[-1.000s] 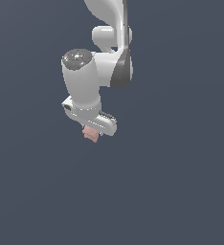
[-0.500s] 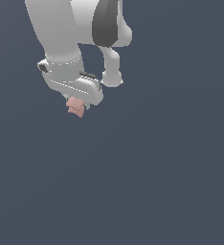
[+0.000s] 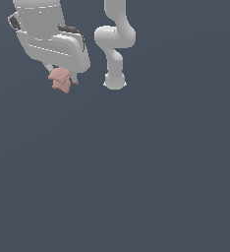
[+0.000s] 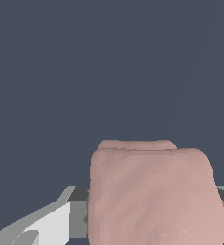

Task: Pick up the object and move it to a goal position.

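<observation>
arm (image 3: 114, 44): upper links cut off by the exterior view's top edge
gripper (image 3: 63, 78): fingertips hidden behind the object (image 3: 60, 80); wrist view shows both grey fingers (image 4: 42, 227), cut by the edge
object: lower part cut off in wrist view

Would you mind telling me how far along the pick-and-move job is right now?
Picked up: the pink object sits between the fingers of the gripper, clear of the floor. In hand: it is being carried. Left: delivering it; no goal marker shows in either view, so the remaining distance cannot be judged.
</observation>
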Action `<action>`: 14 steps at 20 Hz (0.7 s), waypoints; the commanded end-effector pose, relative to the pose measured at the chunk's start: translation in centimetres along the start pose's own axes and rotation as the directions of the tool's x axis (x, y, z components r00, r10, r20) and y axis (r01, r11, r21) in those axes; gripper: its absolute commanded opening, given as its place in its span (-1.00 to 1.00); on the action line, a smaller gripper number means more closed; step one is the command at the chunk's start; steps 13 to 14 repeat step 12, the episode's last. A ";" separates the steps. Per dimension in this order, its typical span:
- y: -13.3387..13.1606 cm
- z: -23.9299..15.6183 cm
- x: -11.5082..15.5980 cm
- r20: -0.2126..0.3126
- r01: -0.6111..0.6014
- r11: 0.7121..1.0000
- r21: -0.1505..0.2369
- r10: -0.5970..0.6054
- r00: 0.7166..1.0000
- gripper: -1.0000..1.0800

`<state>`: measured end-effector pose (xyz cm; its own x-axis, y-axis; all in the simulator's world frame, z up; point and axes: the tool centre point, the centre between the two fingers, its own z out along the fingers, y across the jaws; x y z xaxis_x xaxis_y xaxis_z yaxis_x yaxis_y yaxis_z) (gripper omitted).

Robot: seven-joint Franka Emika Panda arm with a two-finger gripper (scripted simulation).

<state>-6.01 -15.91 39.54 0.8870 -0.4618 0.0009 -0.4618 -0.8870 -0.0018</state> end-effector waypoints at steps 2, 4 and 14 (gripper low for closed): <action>1.0 -2.1 -0.2 0.001 0.001 1.000 -0.001 -0.001 1.000 -1.00; 1.4 -3.0 -0.2 0.001 0.001 1.000 -0.001 -0.001 1.000 -1.00; 2.0 -4.3 -0.2 0.001 0.002 1.000 -0.002 -0.002 1.000 -1.00</action>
